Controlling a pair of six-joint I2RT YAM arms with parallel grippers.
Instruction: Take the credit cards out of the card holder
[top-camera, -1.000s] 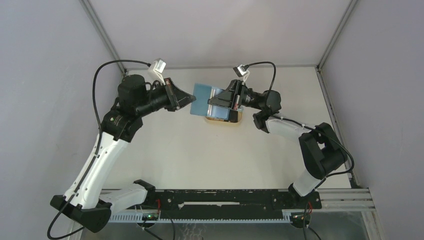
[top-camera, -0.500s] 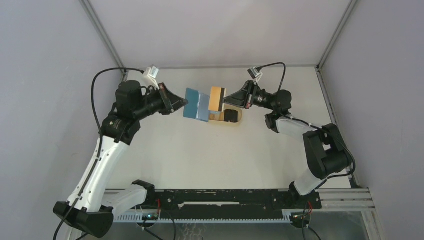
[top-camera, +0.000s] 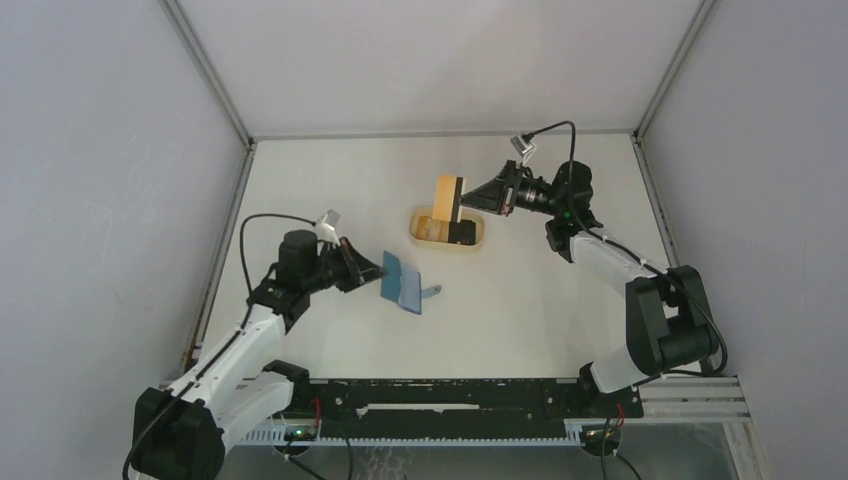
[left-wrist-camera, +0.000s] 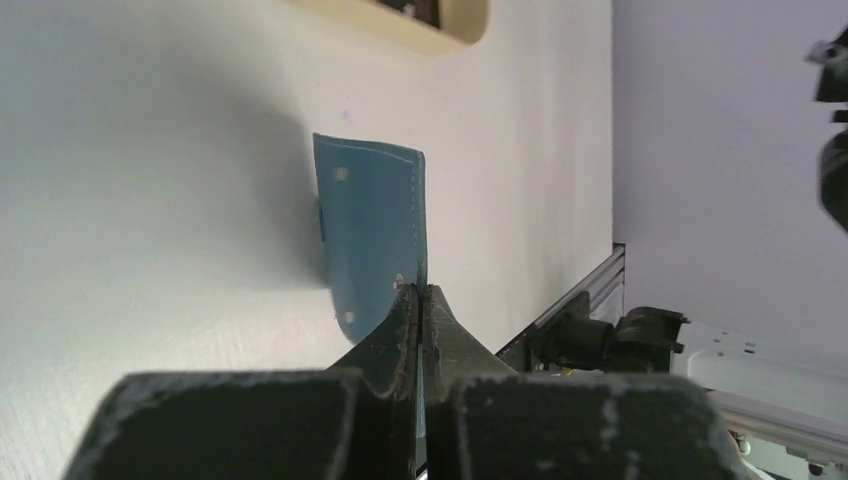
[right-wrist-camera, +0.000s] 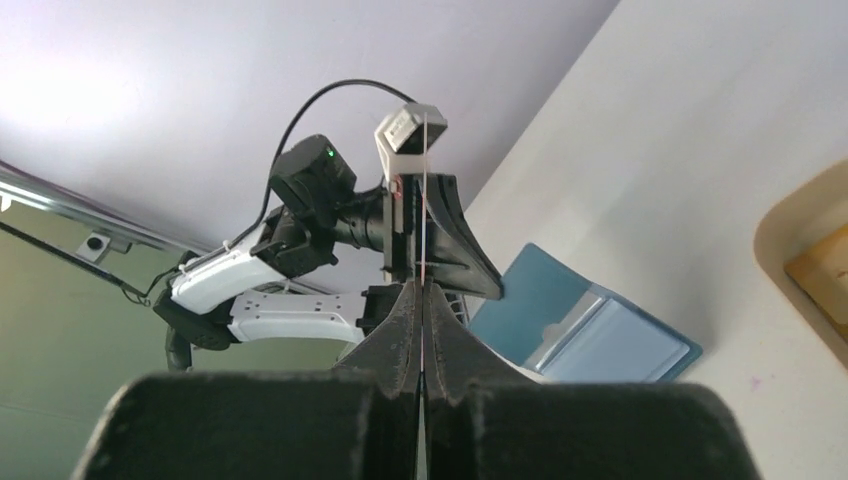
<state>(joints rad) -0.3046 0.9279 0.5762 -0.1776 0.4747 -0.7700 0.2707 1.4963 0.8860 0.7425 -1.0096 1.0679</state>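
Note:
My left gripper (top-camera: 378, 273) is shut on one edge of the teal card holder (top-camera: 403, 283), which hangs open low over the table at the near left. The left wrist view shows the card holder (left-wrist-camera: 370, 225) reaching out past my closed fingertips. My right gripper (top-camera: 472, 196) is shut on a tan credit card (top-camera: 448, 196), held upright above the far side of the beige tray (top-camera: 481, 238). The right wrist view shows that credit card (right-wrist-camera: 424, 220) edge-on as a thin line between the closed fingertips (right-wrist-camera: 408, 300), with the card holder (right-wrist-camera: 590, 325) beyond, its slots lighter blue.
Another tan card (top-camera: 431, 229) and a black card (top-camera: 462, 232) lie in the tray. The tray's rim (left-wrist-camera: 440, 30) shows at the top of the left wrist view. Grey walls enclose the table on three sides. A black rail (top-camera: 450, 395) runs along the near edge.
The tan card has come out of the card holder in my right gripper, which drew back to the right. My left arm has swung down to the near left with the card holder.

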